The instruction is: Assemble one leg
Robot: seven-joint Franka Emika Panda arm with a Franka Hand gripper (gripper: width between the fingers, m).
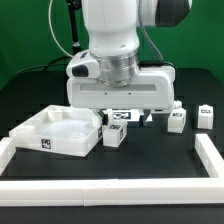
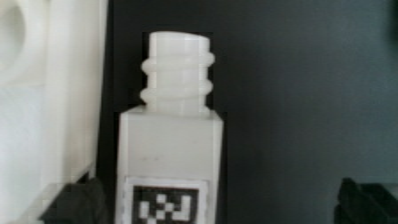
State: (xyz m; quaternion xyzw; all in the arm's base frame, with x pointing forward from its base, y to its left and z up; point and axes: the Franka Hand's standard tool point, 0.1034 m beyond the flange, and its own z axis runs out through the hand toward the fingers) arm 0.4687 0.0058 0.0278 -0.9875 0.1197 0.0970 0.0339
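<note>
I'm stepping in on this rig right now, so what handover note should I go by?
Gripper: open and low over the table, fingers either side of the leg, not clamped.
The leg: near the white tray, threaded end free.
Two more legs toward the exterior view's right.
Done: lined up for a grasp.
Left: close, lift, fit the leg.

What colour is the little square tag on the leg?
The tag is black-and-white blocks; the wrist view shows it best.
</note>
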